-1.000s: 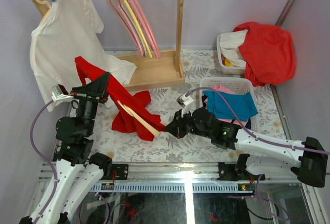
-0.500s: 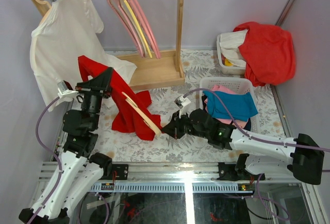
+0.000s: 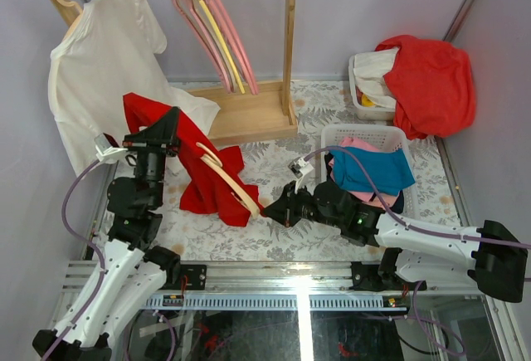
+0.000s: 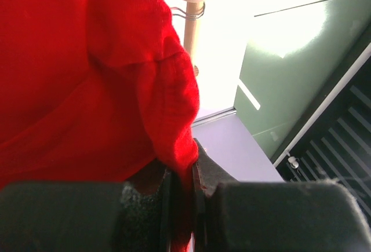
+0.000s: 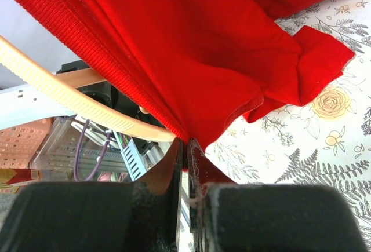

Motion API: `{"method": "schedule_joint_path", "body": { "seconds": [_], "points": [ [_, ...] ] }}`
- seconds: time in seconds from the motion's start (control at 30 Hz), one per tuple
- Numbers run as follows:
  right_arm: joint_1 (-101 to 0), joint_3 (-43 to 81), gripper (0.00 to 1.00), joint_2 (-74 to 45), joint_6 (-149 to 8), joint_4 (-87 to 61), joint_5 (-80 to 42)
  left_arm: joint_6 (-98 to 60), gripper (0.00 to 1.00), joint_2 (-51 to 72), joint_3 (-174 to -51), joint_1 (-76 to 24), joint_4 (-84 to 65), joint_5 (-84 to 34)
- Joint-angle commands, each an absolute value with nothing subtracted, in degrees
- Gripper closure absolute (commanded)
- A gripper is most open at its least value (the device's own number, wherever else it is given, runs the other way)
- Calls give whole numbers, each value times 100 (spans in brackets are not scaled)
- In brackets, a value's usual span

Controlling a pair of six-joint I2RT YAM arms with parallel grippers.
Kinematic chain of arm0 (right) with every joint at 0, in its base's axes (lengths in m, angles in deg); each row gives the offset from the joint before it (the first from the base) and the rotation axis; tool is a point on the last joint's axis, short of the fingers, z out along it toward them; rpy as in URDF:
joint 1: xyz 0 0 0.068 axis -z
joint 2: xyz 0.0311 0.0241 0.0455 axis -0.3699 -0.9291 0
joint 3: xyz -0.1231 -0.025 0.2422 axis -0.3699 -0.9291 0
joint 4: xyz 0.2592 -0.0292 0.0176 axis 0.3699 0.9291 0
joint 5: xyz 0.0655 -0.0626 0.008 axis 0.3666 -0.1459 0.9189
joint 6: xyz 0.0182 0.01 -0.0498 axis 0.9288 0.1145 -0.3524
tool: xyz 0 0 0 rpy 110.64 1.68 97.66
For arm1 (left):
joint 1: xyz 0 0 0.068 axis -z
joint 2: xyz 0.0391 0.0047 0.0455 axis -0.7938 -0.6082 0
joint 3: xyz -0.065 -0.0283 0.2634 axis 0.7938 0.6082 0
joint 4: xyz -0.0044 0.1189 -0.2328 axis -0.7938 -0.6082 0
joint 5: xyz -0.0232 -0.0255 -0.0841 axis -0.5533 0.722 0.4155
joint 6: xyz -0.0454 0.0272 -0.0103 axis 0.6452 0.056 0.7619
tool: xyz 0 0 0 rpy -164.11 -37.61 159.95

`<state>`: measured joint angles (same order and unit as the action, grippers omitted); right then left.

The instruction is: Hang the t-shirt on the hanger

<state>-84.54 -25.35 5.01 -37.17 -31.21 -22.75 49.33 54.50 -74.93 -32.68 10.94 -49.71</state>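
While left tool (image 4: pixel 181 179) and right tool (image 5: pixel 185 153) each clamp a t-shirt (image 3: pixel 196 192) edge, the hanger (image 3: pixel 226 180) slants between them.

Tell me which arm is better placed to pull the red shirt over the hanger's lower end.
Right, probably. The right gripper pinches the edge of the t-shirt beside the lower tip of the hanger; the left gripper holds cloth high up, away from it.

Red t-shirt (image 3: pixel 202 193) (bunched) against tilted wooden hanger (image 3: pixel 229 182)
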Motion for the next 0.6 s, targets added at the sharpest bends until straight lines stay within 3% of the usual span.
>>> {"method": "schedule_joint_path", "body": {
  "seconds": [0.0, 0.57],
  "points": [
    [-8512, -2959, 100, 271, -3877, -1183, -2269, 5271, 100, 5547, -7848, -3382, 3377, -6203],
    [-8764, -2988, 100, -500, -3804, -764, -3197, 5538, 100, 5225, -7956, -3383, 3756, -6502]
  ]
}}
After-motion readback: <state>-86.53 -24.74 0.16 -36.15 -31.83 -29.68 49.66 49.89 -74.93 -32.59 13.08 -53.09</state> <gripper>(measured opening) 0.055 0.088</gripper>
